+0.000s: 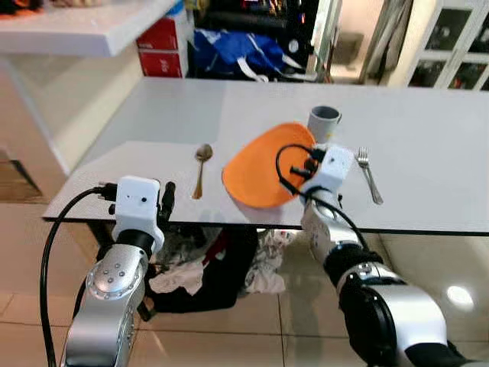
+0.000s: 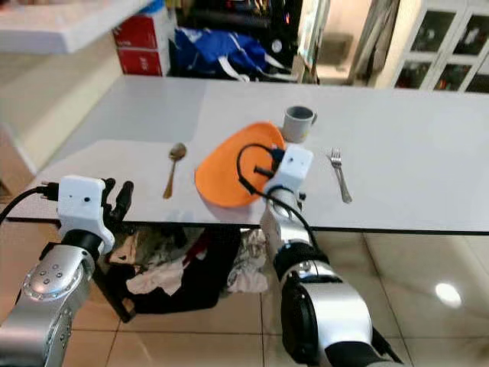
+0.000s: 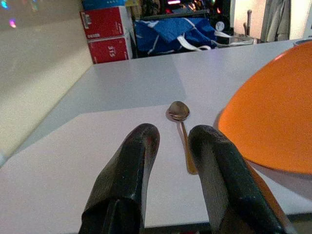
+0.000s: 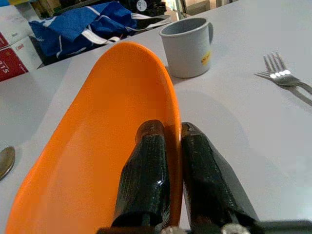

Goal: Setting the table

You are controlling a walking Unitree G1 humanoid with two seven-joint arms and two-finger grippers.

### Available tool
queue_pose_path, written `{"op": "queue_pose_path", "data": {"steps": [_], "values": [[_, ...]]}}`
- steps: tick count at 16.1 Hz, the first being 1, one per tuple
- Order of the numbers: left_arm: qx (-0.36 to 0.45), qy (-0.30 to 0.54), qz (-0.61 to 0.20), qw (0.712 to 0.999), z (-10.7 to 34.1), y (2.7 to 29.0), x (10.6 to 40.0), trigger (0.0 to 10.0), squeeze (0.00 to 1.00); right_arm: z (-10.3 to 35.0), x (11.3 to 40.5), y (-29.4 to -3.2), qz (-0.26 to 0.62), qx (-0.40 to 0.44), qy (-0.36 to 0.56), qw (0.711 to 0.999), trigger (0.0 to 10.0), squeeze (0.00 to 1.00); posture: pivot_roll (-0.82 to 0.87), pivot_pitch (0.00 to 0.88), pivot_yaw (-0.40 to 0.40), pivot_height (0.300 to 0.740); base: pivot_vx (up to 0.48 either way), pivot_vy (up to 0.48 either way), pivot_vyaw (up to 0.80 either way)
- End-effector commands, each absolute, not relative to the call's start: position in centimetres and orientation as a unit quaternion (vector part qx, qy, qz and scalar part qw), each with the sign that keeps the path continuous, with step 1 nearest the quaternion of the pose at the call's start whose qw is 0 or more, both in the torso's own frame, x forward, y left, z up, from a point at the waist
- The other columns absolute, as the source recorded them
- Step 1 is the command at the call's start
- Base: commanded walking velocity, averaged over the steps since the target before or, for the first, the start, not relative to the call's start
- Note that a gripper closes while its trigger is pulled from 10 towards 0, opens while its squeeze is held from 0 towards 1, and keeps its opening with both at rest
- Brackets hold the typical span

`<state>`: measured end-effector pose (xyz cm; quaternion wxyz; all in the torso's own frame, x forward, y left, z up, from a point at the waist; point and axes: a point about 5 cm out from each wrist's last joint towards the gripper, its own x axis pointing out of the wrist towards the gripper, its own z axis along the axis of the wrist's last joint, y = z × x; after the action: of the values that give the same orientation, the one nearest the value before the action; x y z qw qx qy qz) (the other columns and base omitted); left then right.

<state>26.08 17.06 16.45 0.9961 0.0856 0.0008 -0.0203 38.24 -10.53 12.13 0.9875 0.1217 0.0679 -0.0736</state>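
Observation:
An orange plate (image 1: 263, 167) is held tilted above the grey table (image 1: 428, 130), near its front edge. My right gripper (image 4: 168, 134) is shut on the plate's rim, one finger on each face. A metal spoon (image 1: 201, 168) lies left of the plate. A fork (image 1: 369, 173) lies to its right. A grey mug (image 1: 323, 122) stands just behind the plate. My left gripper (image 3: 170, 139) hovers at the table's front left edge, short of the spoon, with its fingers a little apart and nothing between them.
Clothes (image 1: 221, 264) lie heaped on the tiled floor under the table. Red boxes (image 1: 163, 47) and a blue bag (image 1: 241, 53) sit beyond the far edge. A white counter (image 1: 76, 29) stands at the left. The table right of the fork is bare.

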Motion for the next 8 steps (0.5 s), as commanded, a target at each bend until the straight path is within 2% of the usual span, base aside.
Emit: {"op": "queue_pose_path", "data": {"steps": [1,3,8], "values": [[0.087,0.003,-0.023,0.996,16.6,17.0,25.9,10.0,0.00,7.7,36.3,-10.7,-0.070,0.051,0.167,0.982,10.0,0.00,0.18,0.054,0.014,0.740,0.000,0.000,0.00],[0.095,0.007,-0.025,0.995,16.8,17.4,25.4,10.0,0.00,7.0,35.9,-10.8,-0.068,0.047,0.184,0.979,10.0,0.00,0.22,0.087,0.028,0.740,0.000,0.000,0.00],[0.108,0.013,-0.012,0.994,16.8,18.0,25.2,10.0,0.00,5.8,35.1,-10.7,-0.066,0.038,0.204,0.976,10.0,0.00,0.22,0.101,0.021,0.740,0.000,0.000,0.00]]}}
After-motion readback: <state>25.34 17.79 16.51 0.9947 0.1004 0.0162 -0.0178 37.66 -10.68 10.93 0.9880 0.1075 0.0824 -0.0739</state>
